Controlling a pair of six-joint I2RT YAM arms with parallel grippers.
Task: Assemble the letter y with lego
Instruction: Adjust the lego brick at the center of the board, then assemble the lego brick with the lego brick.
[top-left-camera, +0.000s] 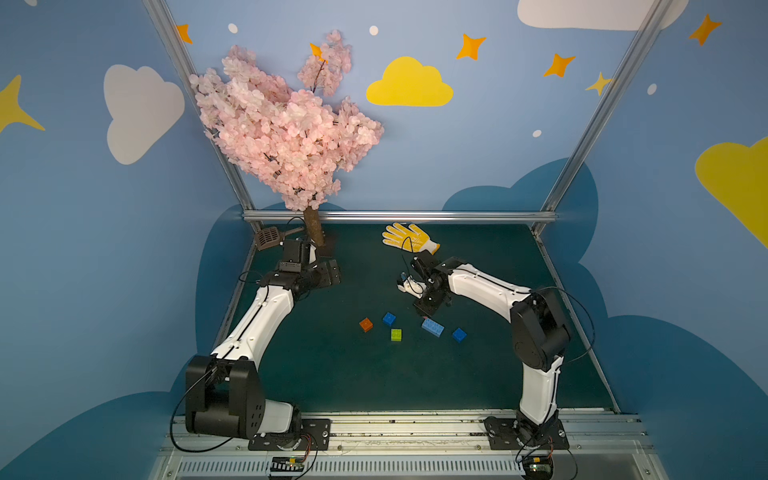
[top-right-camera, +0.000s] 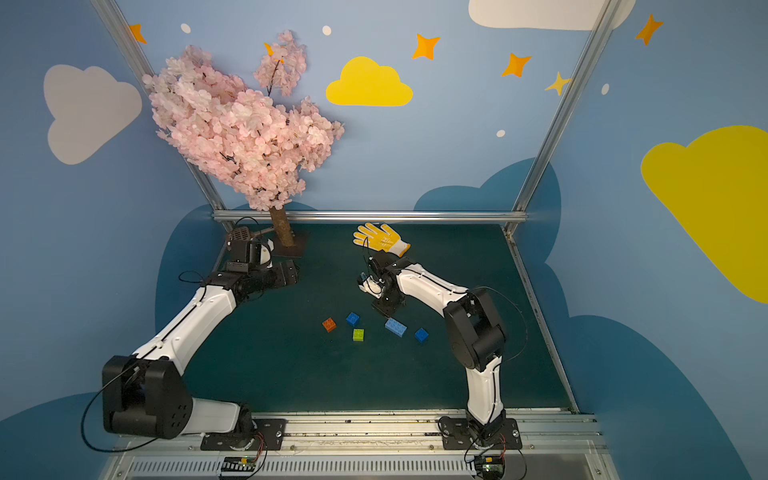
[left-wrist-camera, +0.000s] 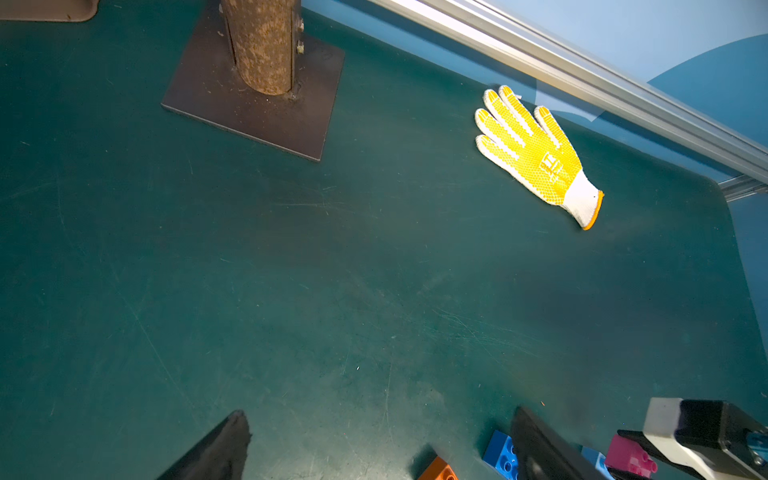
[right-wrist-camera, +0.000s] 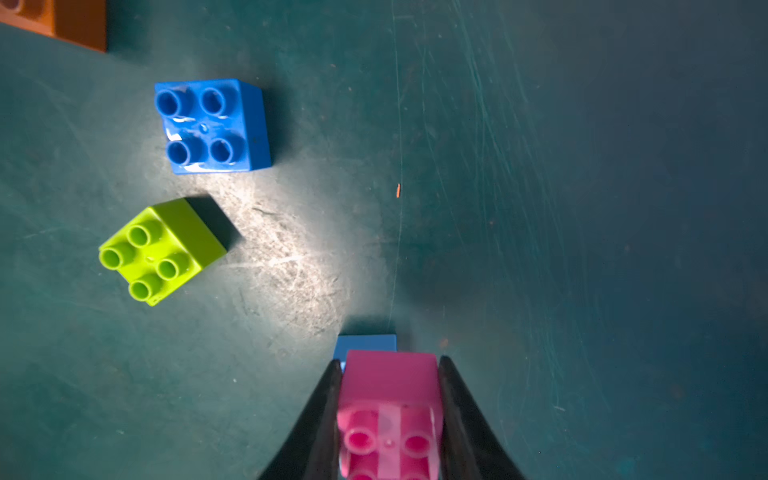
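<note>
Loose lego lies on the green mat in both top views: an orange brick (top-left-camera: 366, 324), a dark blue brick (top-left-camera: 389, 318), a lime green brick (top-left-camera: 396, 334), a longer light blue brick (top-left-camera: 432, 327) and a second dark blue brick (top-left-camera: 459, 334). None are joined, and no letter y is in view. My right gripper (right-wrist-camera: 388, 361) is shut on a pink brick (right-wrist-camera: 390, 382), studs towards the camera, just above one end of the light blue brick (right-wrist-camera: 365, 344). My left gripper (left-wrist-camera: 380, 413) hangs open and empty at the back left, near the tree.
A yellow glove (top-left-camera: 409, 237) lies at the back of the mat. The blossom tree's trunk (top-left-camera: 313, 226) stands on a dark square base plate (left-wrist-camera: 249, 104) at the back left, with a brown slotted tool (top-left-camera: 268, 237) beside it. A metal rail (top-left-camera: 399, 216) borders the back.
</note>
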